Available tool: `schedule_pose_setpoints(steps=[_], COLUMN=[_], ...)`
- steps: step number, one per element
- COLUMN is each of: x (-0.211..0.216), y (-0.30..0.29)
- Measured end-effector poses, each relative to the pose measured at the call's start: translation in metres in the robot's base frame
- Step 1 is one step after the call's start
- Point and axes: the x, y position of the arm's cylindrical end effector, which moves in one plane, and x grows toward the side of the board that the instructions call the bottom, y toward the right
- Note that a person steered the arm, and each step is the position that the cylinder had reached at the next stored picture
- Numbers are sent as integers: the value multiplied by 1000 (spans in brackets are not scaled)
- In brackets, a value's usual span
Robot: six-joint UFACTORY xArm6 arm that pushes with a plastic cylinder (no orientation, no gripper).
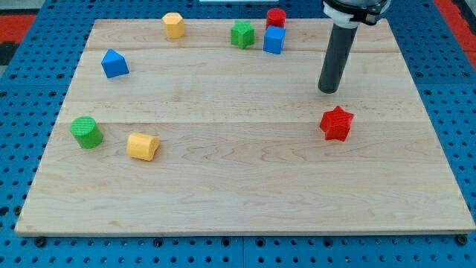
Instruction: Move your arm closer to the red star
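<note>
Nearest the view's bottom edge, the pale wooden board [245,201] is showing only bare plank grain. It is lying on a blue pegboard desk [30,149] that is framing it on every side.

Moving up, toward the board's left edge, we are seeing a yellow heart-shaped block, with a green cylinder [87,132] just beside it, to the view's left.

Toward the right edge, the red star [336,123] is sitting alone, well apart from all other blocks. Our rod carries no pincer, so there are no jaws to report as apart or together. My tip [328,90] is moving near the star, just above it in the view and slightly to its left, not touching it.

Farther up on the left, a blue triangular block [114,64] is sitting near the left edge.

Along the top edge, we are noting a yellow hexagonal block [173,25], then a green block [242,34] of unclear shape, then a blue cube [274,40] touching a red cylinder [276,18] behind it.

A red strip [457,18] is showing beyond the desk at the top right corner.
</note>
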Motion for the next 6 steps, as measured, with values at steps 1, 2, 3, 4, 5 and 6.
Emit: schedule_pose_setpoints(steps=[1, 2, 3, 4, 5, 6], x=[10, 10, 4, 3, 16, 95], y=[-99, -183, -160, -75, -6, -64])
